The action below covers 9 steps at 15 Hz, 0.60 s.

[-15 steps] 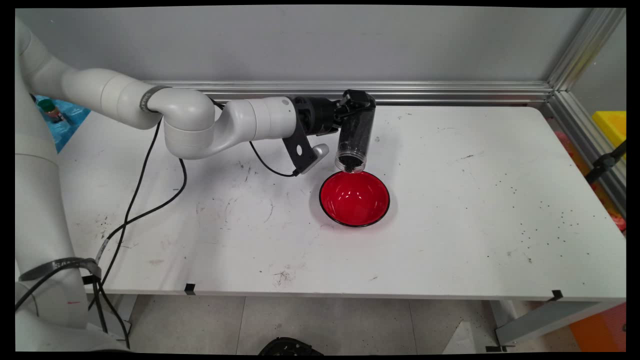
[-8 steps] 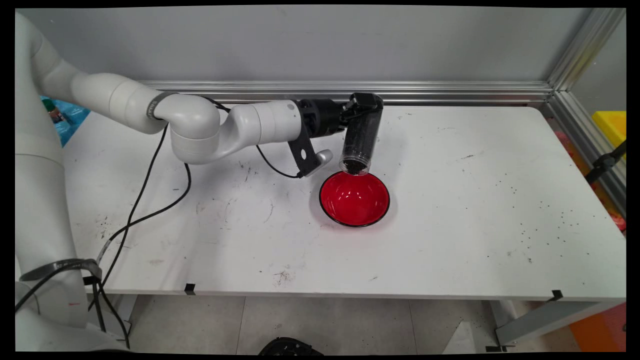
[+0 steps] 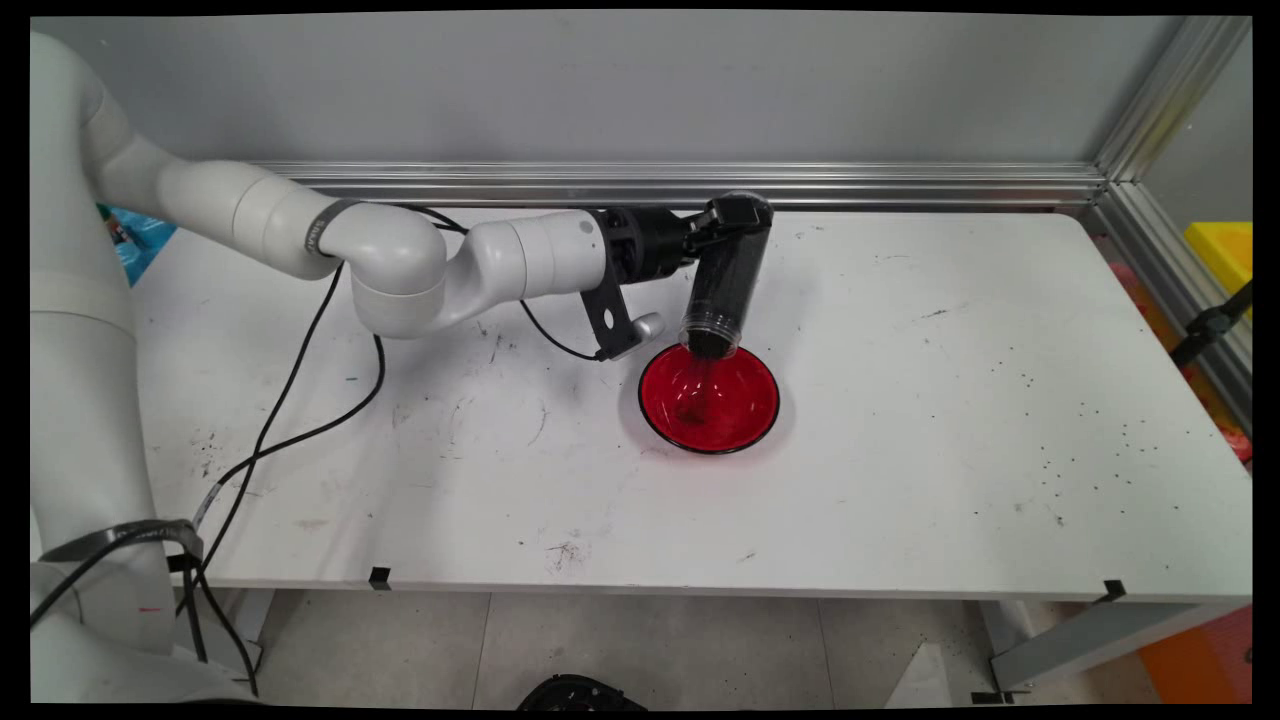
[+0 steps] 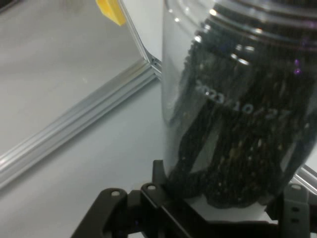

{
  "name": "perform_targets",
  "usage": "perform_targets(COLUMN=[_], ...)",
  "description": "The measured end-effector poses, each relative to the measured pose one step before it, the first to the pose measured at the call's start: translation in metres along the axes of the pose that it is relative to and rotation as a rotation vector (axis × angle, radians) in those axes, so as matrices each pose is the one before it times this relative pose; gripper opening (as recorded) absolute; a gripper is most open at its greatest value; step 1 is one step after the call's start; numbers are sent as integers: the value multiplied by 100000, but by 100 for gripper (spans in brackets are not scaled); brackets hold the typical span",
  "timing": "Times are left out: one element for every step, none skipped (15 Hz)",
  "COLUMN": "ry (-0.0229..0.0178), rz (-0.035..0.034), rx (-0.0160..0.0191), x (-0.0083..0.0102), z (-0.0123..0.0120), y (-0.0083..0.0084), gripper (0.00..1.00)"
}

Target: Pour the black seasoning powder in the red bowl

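Main view: fixed, high above near side, facing 12 o'clock across surface (image 3: 900, 480) toward wall. Hand view: on the hand, close behind jar (image 4: 237, 114). Shared: jar (image 3: 725, 275), surface.

arm (image 3: 400, 260): white, rounded links, dark joint bands | claw (image 3: 735, 215): black two-finger | cables (image 3: 290, 400): black, hanging

The white tabletop (image 3: 950, 450) extends beneath the pincer (image 3: 735, 215) and is scuffed, with grey smears on its near-left area. Small dark specks (image 3: 1090, 440) are scattered well to the pincer's right. An aluminium rail (image 3: 900, 185) runs along the grey wall (image 3: 600, 90) just behind the pincer. A yellow bin (image 3: 1225, 250) sits far right, beyond the tabletop edge. Two black tape tabs (image 3: 379, 576) mark the near edge. A tiled floor (image 3: 650, 640) lies below.
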Motion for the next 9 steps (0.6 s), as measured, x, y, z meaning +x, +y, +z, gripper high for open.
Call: perform_targets(ry=[334, 136, 109, 35, 11, -4, 34, 79, 101], rz=[974, 581, 716, 491, 520, 429, 342, 348, 302], rx=[608, 427, 685, 497, 554, 440, 311, 343, 322], x=[139, 78, 87, 47, 48, 45, 47, 59, 58], z=[53, 18, 61, 79, 97, 63, 54, 53, 36], y=[169, 90, 62, 25, 12, 30, 29, 26, 25], gripper=[0, 0, 0, 0, 0, 0, 0, 0, 0])
